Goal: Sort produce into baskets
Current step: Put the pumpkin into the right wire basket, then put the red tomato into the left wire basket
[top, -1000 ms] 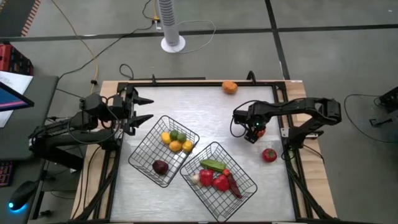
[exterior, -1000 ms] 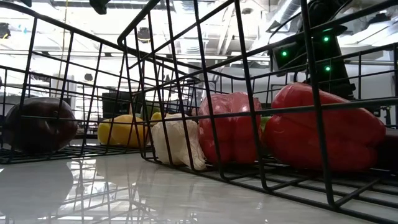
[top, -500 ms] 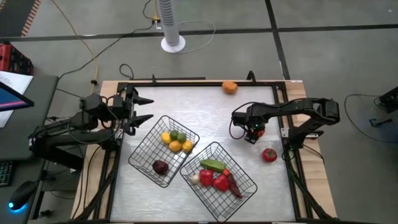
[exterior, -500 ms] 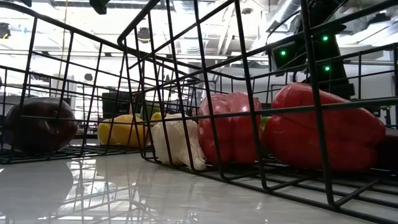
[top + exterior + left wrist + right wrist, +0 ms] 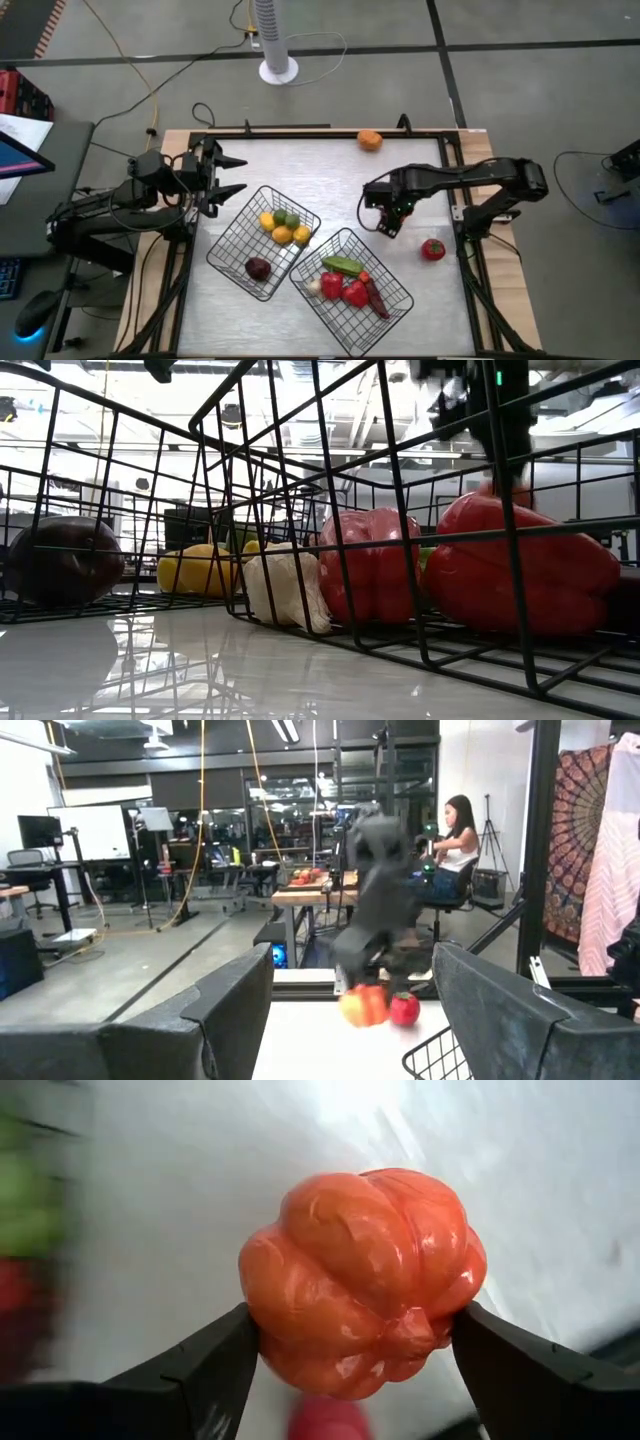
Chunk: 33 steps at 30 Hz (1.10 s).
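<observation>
**A:** Where's the piece being sorted right now?

**B:** A glossy, ribbed orange-red fruit, shaped like a small lobed tomato [image 5: 362,1280], is pinched between the two dark fingers of the right gripper [image 5: 391,222]. The wrist view shows both pads pressed against its sides, with pale tabletop below. From above, that gripper hangs over the brushed metal table [image 5: 330,170], just beyond the far corner of the right-hand black wire basket [image 5: 392,305].

**A:** So which step is this?

**B:** I'd judge it the carry: the fruit is held off the table, but not yet over a basket.

**A:** What's already sorted?

**B:** The right-hand basket holds red peppers [image 5: 355,293], a green pod-like vegetable [image 5: 343,265] and a whitish bulb [image 5: 314,287]. The left-hand black wire basket [image 5: 228,258] holds yellow and green round fruits [image 5: 281,226] and a dark purple one [image 5: 258,268]. A round red fruit [image 5: 432,249] lies near the table's right edge and an orange one [image 5: 369,140] at the far edge, both still loose.

**A:** And the next move?

**B:** Probably bring the gripper over whichever basket suits this piece, lower it inside the rim, then let the fingers part. Dropping from too high risks a bounce off the wire.

**A:** The other arm?

**B:** The left gripper [image 5: 228,175] waits at the table's left edge beside the left basket, fingers spread, holding nothing.
</observation>
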### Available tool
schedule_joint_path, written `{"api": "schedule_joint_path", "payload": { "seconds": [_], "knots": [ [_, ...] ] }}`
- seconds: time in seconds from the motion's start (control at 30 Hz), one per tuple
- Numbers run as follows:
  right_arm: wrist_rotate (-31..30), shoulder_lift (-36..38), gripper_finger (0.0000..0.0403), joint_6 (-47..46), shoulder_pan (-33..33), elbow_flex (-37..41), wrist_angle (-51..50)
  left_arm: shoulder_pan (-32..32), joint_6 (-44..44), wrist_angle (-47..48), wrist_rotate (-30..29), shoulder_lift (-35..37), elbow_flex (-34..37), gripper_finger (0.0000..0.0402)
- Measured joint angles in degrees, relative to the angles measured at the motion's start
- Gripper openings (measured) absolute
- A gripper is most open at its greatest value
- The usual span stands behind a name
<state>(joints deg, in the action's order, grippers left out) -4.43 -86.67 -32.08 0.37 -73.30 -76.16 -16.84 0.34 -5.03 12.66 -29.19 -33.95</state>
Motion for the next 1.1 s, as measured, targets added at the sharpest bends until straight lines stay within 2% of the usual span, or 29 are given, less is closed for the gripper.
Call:
{"api": "schedule_joint_path", "payload": {
  "seconds": [0.1,0.2,0.37,0.5,0.63,0.8,0.93,1.1],
  "knots": [
    [0.0,0.1,0.0335,-1.8,5.5,-7.0,0.5,0.0,0.0,0.0,0.0,0.0,0.0,0.0261],
    [0.0,0.1,0.0335,-1.8,10.9,-12.0,5.6,0.0,-0.4,-0.5,0.0,0.0,0.0,0.0261],
    [-2.6,0.0,0.0339,0.4,18.4,-13.4,18.5,0.0,-0.8,-0.6,0.0,0.0,0.0,0.0261],
    [-5.4,-2.1,0.0342,0.6,21.6,-13.4,20.3,0.0,-1.0,-0.6,0.0,0.0,0.0,0.0261],
    [-5.8,-5.0,0.0360,0.5,22.0,-13.4,20.2,0.0,-1.1,-0.6,0.0,0.0,0.0,0.0261],
    [-0.3,-8.3,0.0395,0.5,20.9,-13.3,19.7,0.0,-1.2,-0.6,0.0,0.0,0.0,0.0261],
    [4.2,-8.2,0.0387,-0.5,19.0,-13.3,18.9,0.0,-1.1,-0.5,0.0,0.0,0.0,0.0261],
    [4.5,-5.8,0.0378,-6.0,17.5,-13.4,10.1,0.0,-1.1,-0.4,0.0,0.0,0.0,0.0261]
  ]
}}
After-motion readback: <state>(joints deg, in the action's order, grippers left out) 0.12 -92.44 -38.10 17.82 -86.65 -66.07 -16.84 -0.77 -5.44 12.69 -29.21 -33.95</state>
